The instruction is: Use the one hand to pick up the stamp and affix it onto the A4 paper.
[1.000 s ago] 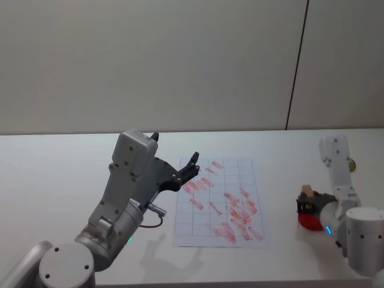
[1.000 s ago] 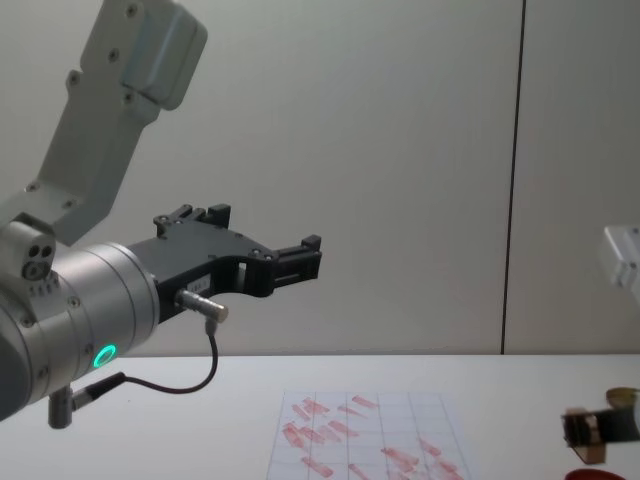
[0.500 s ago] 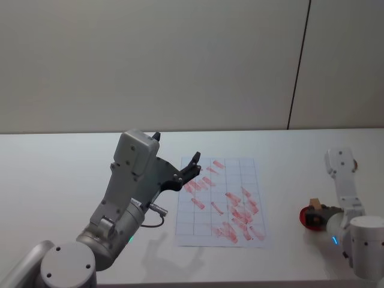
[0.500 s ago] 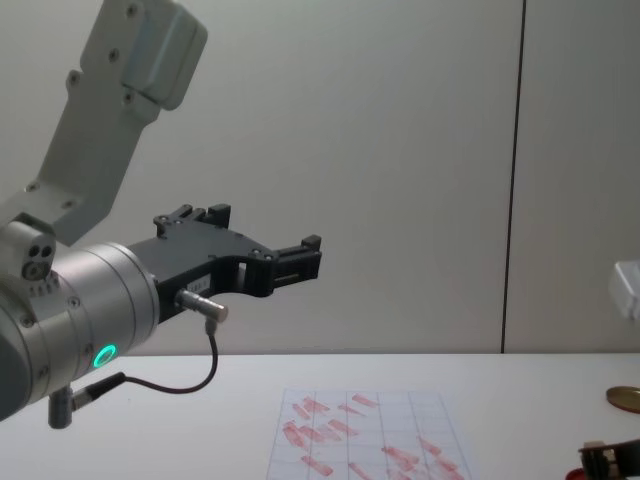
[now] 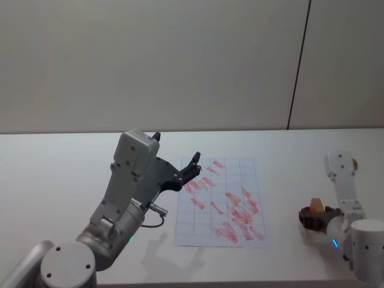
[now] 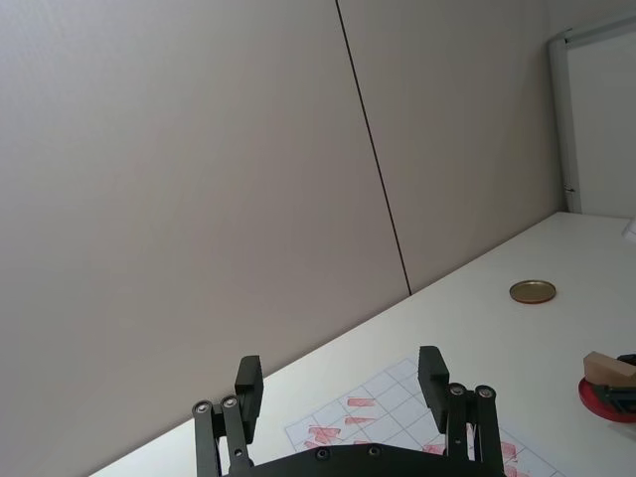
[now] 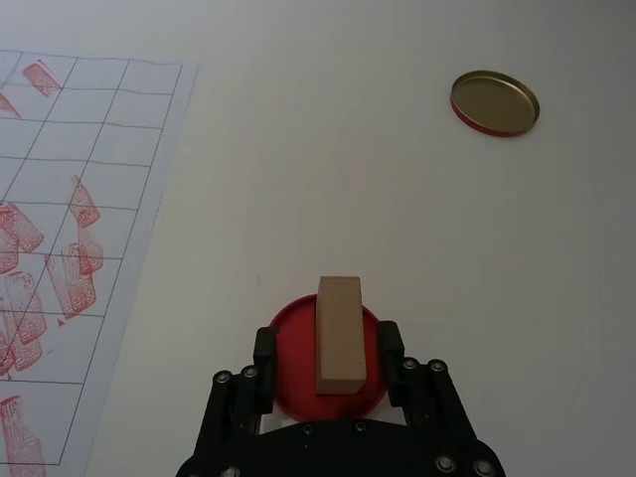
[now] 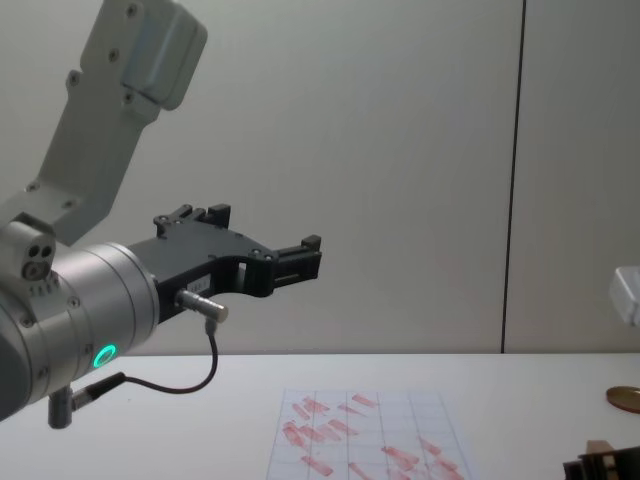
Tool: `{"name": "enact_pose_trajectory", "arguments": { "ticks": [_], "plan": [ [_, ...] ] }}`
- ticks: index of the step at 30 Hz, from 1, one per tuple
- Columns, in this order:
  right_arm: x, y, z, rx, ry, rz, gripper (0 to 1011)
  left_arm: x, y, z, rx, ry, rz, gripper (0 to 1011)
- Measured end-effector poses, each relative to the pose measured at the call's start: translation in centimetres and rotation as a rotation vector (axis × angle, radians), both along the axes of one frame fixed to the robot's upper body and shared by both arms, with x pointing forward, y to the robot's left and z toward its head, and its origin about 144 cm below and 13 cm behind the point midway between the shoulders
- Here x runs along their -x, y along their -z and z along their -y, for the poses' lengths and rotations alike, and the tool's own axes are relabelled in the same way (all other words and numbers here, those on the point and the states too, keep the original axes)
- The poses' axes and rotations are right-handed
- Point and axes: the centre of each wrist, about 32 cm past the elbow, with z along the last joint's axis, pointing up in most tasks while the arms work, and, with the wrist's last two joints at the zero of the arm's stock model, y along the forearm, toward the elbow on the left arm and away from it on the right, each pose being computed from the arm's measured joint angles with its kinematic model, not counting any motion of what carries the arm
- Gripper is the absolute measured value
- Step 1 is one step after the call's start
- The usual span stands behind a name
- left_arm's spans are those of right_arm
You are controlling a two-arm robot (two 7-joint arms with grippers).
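The right black gripper [image 7: 333, 353] has released the small tan wooden block stamp [image 7: 340, 334] onto a flat red disc [image 7: 288, 368].

Stamp [image 7: 340, 334]: pale tan wood. Disc under it [image 7: 288, 350]: flat red. Second disc [image 7: 495, 102]: gold, red-edged. A4 paper [image 7: 109, 149]: white, faint grey grid, scattered red rectangular marks. Bench [image 7: 318, 149]: plain white. Right tool [image 7: 326, 363]: black.
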Motion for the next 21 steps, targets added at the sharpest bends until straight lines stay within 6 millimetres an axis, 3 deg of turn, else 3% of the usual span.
{"name": "enact_pose_trajectory", "arguments": {
  "ticks": [4, 7, 15, 21],
  "plan": [
    [0.2, -0.2, 0.0, -0.001, -0.004, 0.011, 651, 0.0, 0.0, 0.0, 0.0, 0.0, 0.0, 993],
    [0.3, -0.3, 0.0, -0.002, -0.006, 0.02, 805, 0.0, 0.0, 0.0, 0.0, 0.0, 0.0, 993],
    [1.1, -1.7, 0.0, -0.009, -0.013, 0.081, 999, 0.0, 0.0, 0.0, 0.0, 0.0, 0.0, 993],
    [1.9, -2.9, 0.2, -0.015, -0.02, 0.143, 1001, 0.0, 0.0, 0.0, 0.0, 0.0, 0.0, 993]
  ]
}}
